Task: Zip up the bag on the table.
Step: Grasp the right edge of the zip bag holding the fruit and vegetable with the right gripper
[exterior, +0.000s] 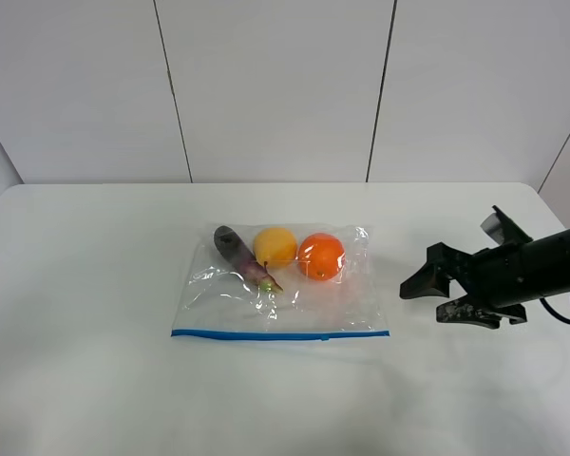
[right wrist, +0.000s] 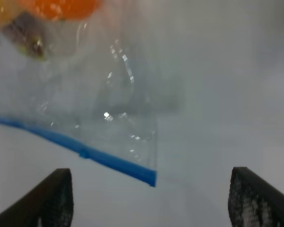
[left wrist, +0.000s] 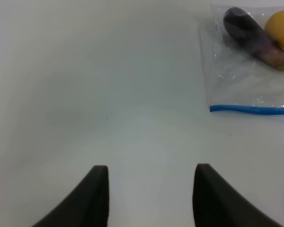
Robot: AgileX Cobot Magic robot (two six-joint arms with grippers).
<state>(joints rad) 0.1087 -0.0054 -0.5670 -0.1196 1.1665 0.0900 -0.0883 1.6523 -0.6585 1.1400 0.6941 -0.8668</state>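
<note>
Bag (exterior: 283, 296) place: flat on the table (exterior: 95, 285), near the middle in the exterior high view.
Long axis: runs left to right across that view, parallel to the table's near edge.
Facing: blue zip strip (exterior: 280, 334) along the near long edge, toward the camera; contents bunched against the far long edge.
Count of bags: one.
Count of contents: three, namely one orange (exterior: 320, 256), one yellow fruit (exterior: 275, 246) and one eggplant (exterior: 239, 255).
Order of contents: eggplant on the left and slanted, yellow fruit in the middle, orange on the right, all close together.
Bag look: clear, crinkly, rectangular, with glints on the film; near half flat and holding nothing.
Zip state: cannot tell whether sealed.
Count of grippers seen: two.
Right gripper (exterior: 430, 299): off the bag's right short edge, apart from it, jaws spread wide and holding nothing; strip's right end between them in the wrist view.
Left gripper (left wrist: 151, 171): jaws apart, holding nothing, over bare table, apart from the bag's left corner.
</note>
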